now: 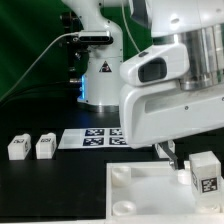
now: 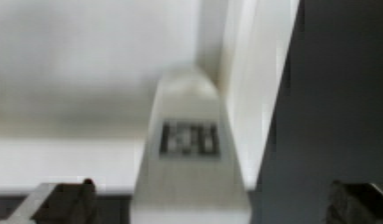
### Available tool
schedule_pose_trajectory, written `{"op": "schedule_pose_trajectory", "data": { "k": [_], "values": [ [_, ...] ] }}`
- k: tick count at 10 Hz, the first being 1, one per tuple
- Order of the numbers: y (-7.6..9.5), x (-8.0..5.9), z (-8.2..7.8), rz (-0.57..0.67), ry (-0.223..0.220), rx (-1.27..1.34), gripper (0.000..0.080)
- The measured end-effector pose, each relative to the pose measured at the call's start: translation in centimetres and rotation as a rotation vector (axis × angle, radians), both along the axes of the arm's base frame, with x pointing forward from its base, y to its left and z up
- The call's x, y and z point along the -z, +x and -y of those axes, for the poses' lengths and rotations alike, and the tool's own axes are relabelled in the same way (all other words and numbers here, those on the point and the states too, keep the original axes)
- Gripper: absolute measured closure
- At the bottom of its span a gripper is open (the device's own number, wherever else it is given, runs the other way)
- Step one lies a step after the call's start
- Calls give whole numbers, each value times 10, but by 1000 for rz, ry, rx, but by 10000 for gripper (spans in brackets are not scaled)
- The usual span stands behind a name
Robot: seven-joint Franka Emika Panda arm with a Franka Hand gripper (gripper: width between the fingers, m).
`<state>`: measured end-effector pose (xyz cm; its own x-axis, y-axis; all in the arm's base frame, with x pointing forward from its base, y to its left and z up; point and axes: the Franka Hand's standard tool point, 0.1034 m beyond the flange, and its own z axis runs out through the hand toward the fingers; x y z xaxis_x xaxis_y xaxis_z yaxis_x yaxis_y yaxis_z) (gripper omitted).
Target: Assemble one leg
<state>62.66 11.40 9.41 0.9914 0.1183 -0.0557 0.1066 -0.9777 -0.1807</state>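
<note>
Exterior view: the black surface (image 1: 50, 190) carries all parts. The white arm (image 1: 170, 90) fills the upper part of the exterior view's right, with its wrist housing low over the work area.

The white square panel (image 1: 140, 195) lies flat at the lower centre and runs to the exterior view's right edge. Two round sockets (image 1: 122, 174) show along its side on the exterior view's left.

The marker board (image 1: 90, 137) lies flat beyond the panel, partly hidden by the arm.

The leg (image 1: 205, 172) stands upright on the panel toward the exterior view's right, with its tag (image 1: 208, 182) facing the camera. Whether it sits in a socket cannot be told.

Two spare legs (image 1: 18, 148) lie side by side on the surface at the exterior view's left, well apart from the panel.

One of the dark fingers (image 1: 168, 153) reaches down just beside the leg on the exterior view's left; the other is not visible in this view.

Wrist view, blurred: the leg (image 2: 188, 150) runs through the centre of the picture. The fingers (image 2: 63, 200) appear at opposite edges, spread wide, with a clear gap between each one and the leg. The fingers straddle the leg without touching it and grip nothing.
</note>
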Motion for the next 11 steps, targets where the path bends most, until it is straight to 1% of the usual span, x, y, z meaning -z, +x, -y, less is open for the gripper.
{"op": "schedule_pose_trajectory", "data": {
  "k": [1, 2, 4, 6, 7, 9, 10, 11],
  "values": [
    [5, -2, -2, -78, 8, -13, 150],
    [17, -1, -1, -36, 10, -7, 150],
    [13, 7, -1, -38, 9, -3, 150],
    [18, 9, -2, -1, 7, 3, 150],
    [17, 9, -2, -3, 7, 3, 150],
    [17, 9, -2, -4, 7, 3, 417],
    [17, 10, 0, -3, 5, 4, 501],
    [18, 10, 2, -4, 3, 7, 501]
  ]
}}
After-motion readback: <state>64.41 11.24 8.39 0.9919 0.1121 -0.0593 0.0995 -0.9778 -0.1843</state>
